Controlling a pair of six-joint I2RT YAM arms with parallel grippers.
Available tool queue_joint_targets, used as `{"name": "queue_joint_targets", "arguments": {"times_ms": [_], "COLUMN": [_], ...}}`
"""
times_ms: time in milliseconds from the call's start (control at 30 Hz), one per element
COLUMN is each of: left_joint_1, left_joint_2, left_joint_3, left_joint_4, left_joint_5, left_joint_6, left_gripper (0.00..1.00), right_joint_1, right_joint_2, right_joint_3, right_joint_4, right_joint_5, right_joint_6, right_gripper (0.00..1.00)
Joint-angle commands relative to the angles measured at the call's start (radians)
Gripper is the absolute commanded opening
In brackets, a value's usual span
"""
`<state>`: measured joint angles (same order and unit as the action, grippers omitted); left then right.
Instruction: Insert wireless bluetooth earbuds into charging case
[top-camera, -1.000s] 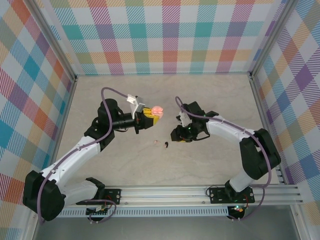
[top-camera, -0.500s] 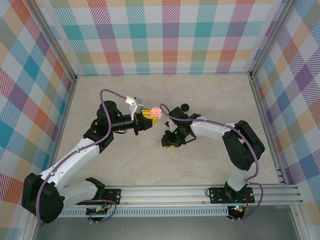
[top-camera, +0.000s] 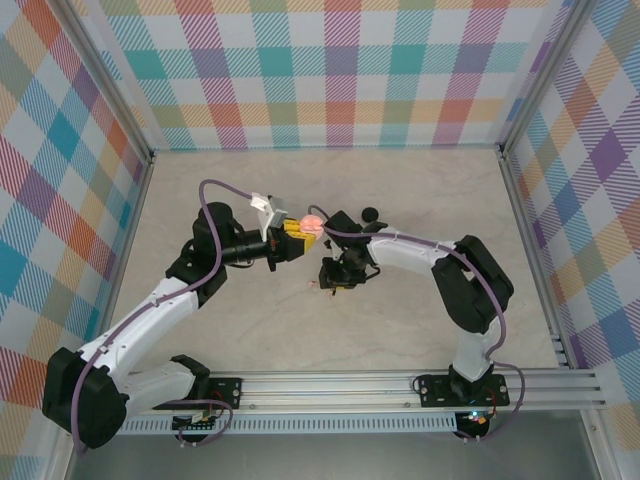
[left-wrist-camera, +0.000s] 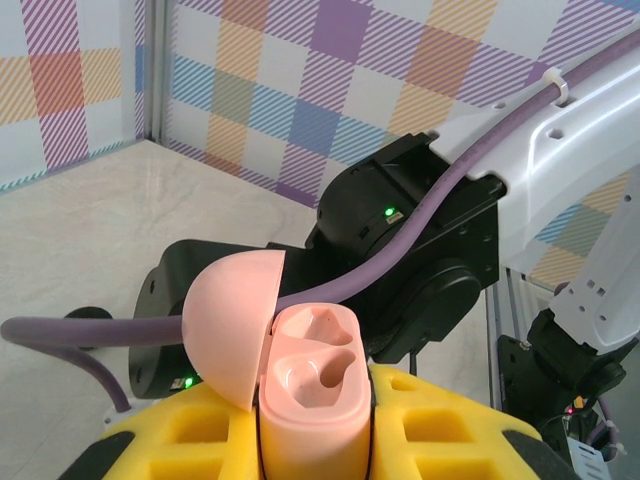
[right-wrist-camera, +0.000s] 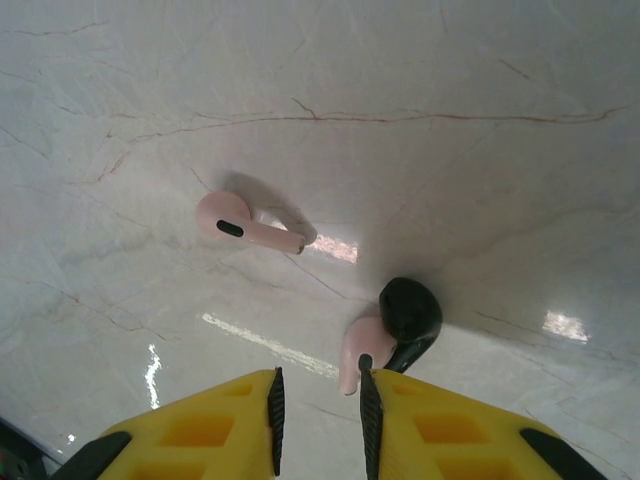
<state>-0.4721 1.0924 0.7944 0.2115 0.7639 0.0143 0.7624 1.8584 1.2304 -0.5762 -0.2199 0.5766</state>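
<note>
white arm shells (top-camera: 140, 320), black joints (top-camera: 215, 228), purple cables (left-wrist-camera: 450, 172), yellow square-recessed pincer pads (right-wrist-camera: 200, 435)

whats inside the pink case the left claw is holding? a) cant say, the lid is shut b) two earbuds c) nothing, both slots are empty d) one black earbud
c: the pink egg-shaped plastic charging case clamped in the left claw has its lid flipped open, and both moulded slots are bare.
</note>
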Motion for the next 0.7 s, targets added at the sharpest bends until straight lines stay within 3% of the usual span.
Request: {"name": "queue_joint_targets", "arguments": {"times_ms": [0, 667], "left_joint_1": [0.013, 0.016], "left_joint_2": [-0.023, -0.050], "left_joint_3": [-0.013, -0.026], "left_joint_4": [0.008, 0.002], "left_joint_5": [-0.006, -0.013], "left_joint_6": [-0.007, -0.002], "left_gripper": [0.18, 0.18], "right_joint_1": [0.017, 0.064], "right_joint_2": [0.026, 0.057], "right_joint_3": [0.029, 0.104], "right_joint_4": [-0.044, -0.102], "right_joint_5": [0.016, 0.060], "right_joint_6": [0.002, -0.008], "right_gripper": [0.30, 0.29]}}
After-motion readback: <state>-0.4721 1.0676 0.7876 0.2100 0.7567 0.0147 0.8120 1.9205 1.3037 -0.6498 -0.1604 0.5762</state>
